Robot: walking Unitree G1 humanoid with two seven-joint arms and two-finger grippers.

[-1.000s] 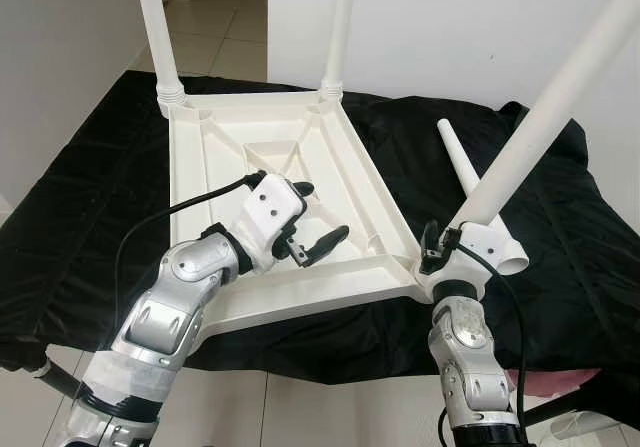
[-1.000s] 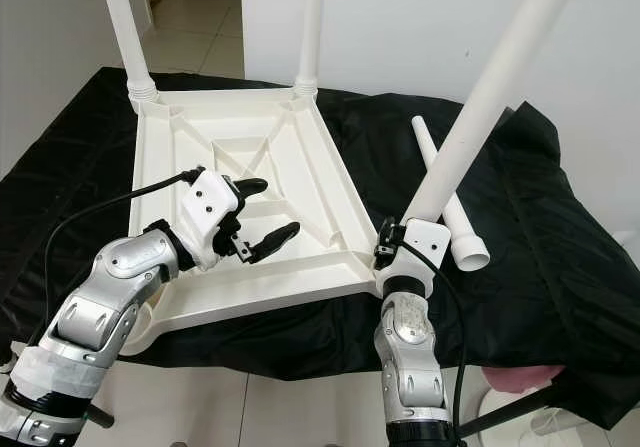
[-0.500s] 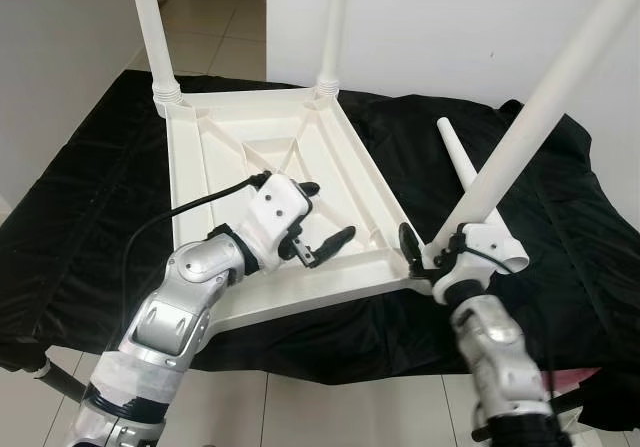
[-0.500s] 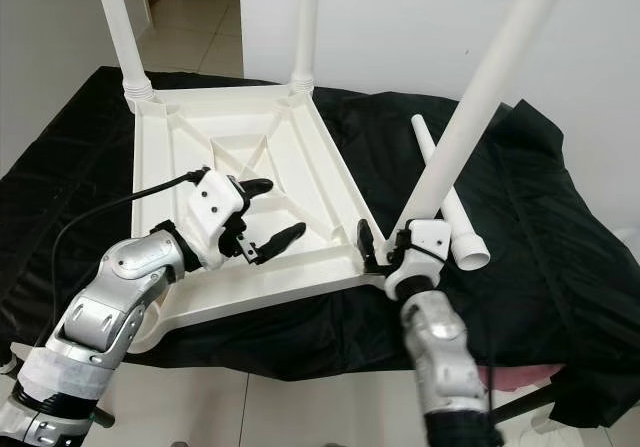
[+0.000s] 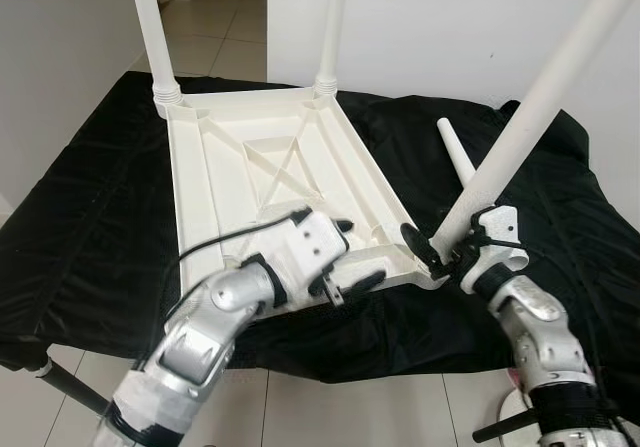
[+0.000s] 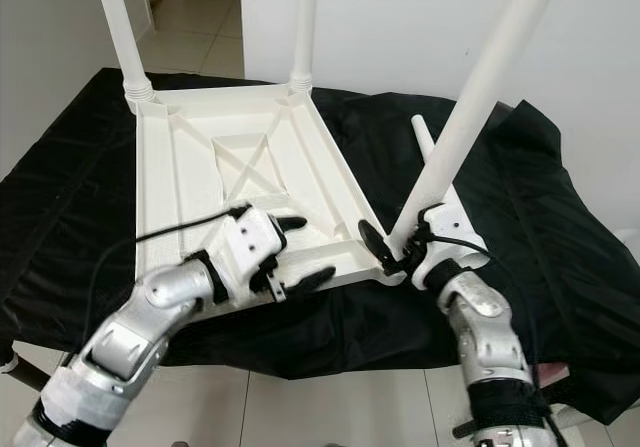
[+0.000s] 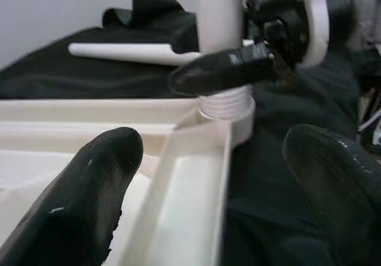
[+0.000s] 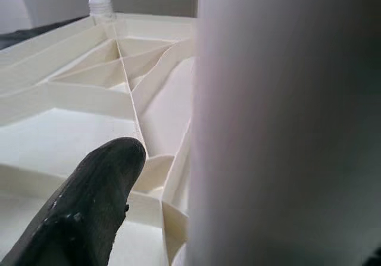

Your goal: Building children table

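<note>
A white plastic tabletop (image 5: 220, 167) lies upside down on a black cloth (image 5: 90, 197). Two white legs (image 5: 150, 27) (image 5: 333, 27) stand in its far corners. My right gripper (image 5: 437, 250) is open around a third leg (image 5: 540, 97) just above its base. That leg leans to the right, and its threaded end (image 7: 226, 102) rests on the near right corner socket. My left gripper (image 5: 350, 257) hovers open over the tabletop's near rim, close to that corner. A fourth leg (image 5: 458, 157) lies loose on the cloth to the right.
The cloth-covered surface ends close in front of me, with tiled floor (image 5: 330, 407) below. A white wall (image 5: 450, 27) rises behind, and an open doorway (image 5: 215, 7) shows at the far left. The cloth's left side (image 5: 70, 247) is bare.
My left gripper slid right along the near rim toward the near right corner. My right arm swung out to the right, its fingers open around the leg at that corner.
</note>
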